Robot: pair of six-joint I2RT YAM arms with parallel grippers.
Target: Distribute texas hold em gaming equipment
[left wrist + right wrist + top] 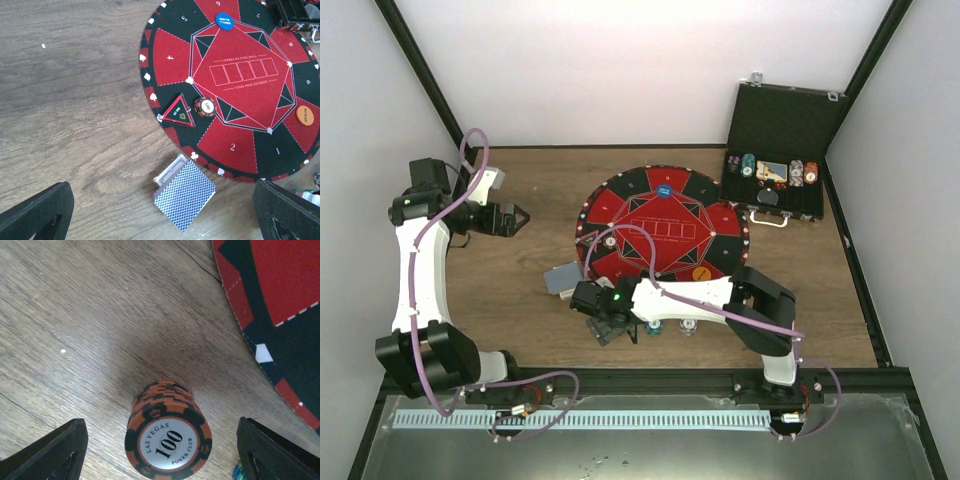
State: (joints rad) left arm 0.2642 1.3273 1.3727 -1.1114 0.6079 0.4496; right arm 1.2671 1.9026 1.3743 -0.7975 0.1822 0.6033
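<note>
From above I miss what the right wrist camera gives: a round, striped orange-and-black chip stack [168,440] standing free on the grainy wooden worktop [75,315] between the right pincer's [605,328] spread fingers. The left pincer [520,217] gapes too; its camera finds cross-hatched blue cards [185,195] just beside the mat [240,75].

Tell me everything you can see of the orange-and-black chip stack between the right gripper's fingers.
The short stack of orange-and-black striped poker chips stands upright on the brown wooden table, just off the edge of the round red-and-black mat. Its top chip has a white centre printed LAS VEGAS 100 POKER CLUB. It looks like plastic or clay. The right gripper is open, its black fingers flank the stack, and neither touches it.
</note>
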